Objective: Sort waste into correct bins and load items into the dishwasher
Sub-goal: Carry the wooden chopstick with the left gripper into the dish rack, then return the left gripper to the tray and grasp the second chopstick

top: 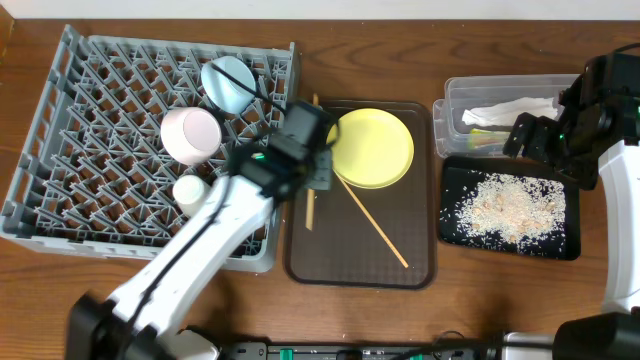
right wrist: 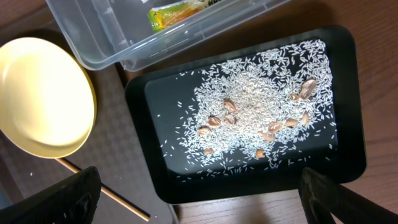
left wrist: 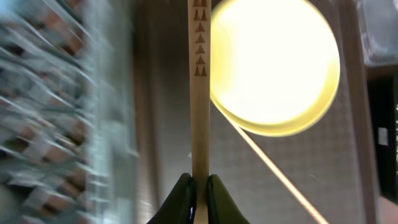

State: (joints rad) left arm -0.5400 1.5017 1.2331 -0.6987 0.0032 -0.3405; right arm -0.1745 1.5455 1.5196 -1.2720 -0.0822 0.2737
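Note:
My left gripper (left wrist: 199,186) is shut on one wooden chopstick (left wrist: 199,93) and holds it over the left side of the brown serving tray (top: 300,262), next to the grey dish rack (top: 60,130); the chopstick (top: 309,210) pokes out below the gripper overhead. The second chopstick (top: 375,222) lies slanted on the tray below the yellow plate (top: 372,148). The rack holds the light blue bowl (top: 228,84), the pink-white bowl (top: 191,135) and the cream cup (top: 190,190). My right gripper (right wrist: 199,199) is open and empty above the black tray (right wrist: 348,143) of rice scraps (top: 508,204).
The clear tub (top: 450,110) at the back right holds the white napkin (top: 510,110) and the green-and-yellow wrapper (right wrist: 177,12). The right arm (top: 570,125) hangs over the tub's right end. A bare wooden table edge (right wrist: 261,208) shows below the black tray.

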